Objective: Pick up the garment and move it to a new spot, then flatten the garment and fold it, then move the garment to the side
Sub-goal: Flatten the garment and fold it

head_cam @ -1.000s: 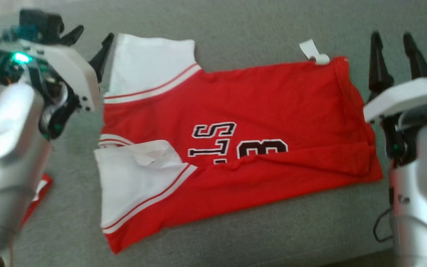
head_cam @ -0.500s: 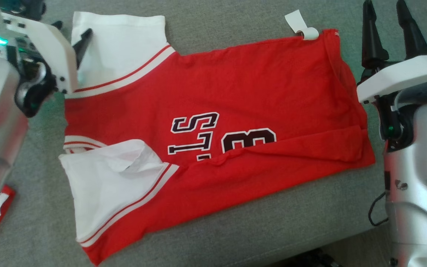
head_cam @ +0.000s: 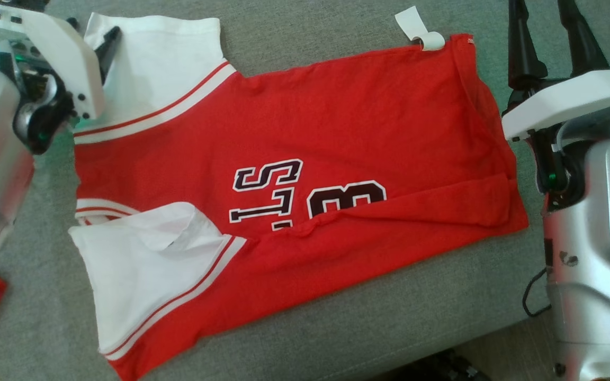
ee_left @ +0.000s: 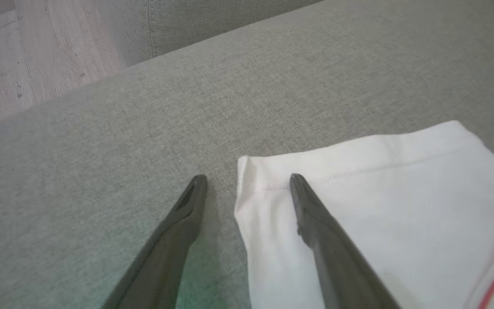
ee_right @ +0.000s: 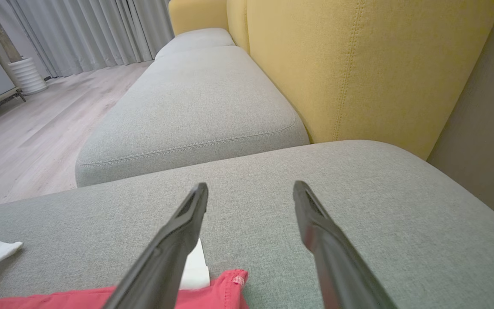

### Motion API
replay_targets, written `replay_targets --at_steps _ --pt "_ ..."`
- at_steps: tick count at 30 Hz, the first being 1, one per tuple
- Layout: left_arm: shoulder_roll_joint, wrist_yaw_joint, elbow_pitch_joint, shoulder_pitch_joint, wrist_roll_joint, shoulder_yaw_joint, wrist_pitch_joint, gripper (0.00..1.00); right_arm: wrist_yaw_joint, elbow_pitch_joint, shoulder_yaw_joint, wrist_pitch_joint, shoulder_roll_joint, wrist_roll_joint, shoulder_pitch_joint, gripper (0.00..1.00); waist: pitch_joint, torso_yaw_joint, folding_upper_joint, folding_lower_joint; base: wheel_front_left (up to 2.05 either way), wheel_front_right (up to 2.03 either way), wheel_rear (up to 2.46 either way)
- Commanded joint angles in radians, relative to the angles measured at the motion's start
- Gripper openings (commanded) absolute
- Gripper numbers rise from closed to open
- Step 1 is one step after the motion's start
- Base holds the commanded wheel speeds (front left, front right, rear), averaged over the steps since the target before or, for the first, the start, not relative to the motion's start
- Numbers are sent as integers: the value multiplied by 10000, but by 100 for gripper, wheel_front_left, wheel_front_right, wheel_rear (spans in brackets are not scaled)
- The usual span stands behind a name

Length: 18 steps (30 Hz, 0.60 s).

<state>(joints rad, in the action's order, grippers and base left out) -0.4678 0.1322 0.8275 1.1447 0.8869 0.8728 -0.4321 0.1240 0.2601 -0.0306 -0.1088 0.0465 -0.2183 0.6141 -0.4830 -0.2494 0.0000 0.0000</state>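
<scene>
Gripper L spread astride garment sleeve edge; gripper R spread by hem.

The left gripper has come in from beside the white sleeve to straddle its corner, one finger over the cloth, perhaps touching it.

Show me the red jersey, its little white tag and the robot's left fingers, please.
red jersey [head_cam: 347, 116], head view, plain red cloth above the printed number.
white tag [head_cam: 410, 22], head view, its flat strip past the hem.
left fingers [ee_left: 313, 223], left wrist view, middle of the right-hand finger.
</scene>
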Motion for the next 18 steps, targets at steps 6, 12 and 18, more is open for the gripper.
replay_targets --at_steps 6,12,18 --pt "-339 -16 -495 282 577 287 -98 0 67 -180 57 39 37 147 268 100 73 118 0 0 0 0 0" --pt "-198 -16 -358 391 665 339 1349 0 67 84 95 -146 38 853 305 100 440 515 0 0 0 0 0" --pt "138 -17 -346 72 537 298 3117 0 67 767 483 -822 435 1376 531 100 1073 1190 0 0 0 0 0"
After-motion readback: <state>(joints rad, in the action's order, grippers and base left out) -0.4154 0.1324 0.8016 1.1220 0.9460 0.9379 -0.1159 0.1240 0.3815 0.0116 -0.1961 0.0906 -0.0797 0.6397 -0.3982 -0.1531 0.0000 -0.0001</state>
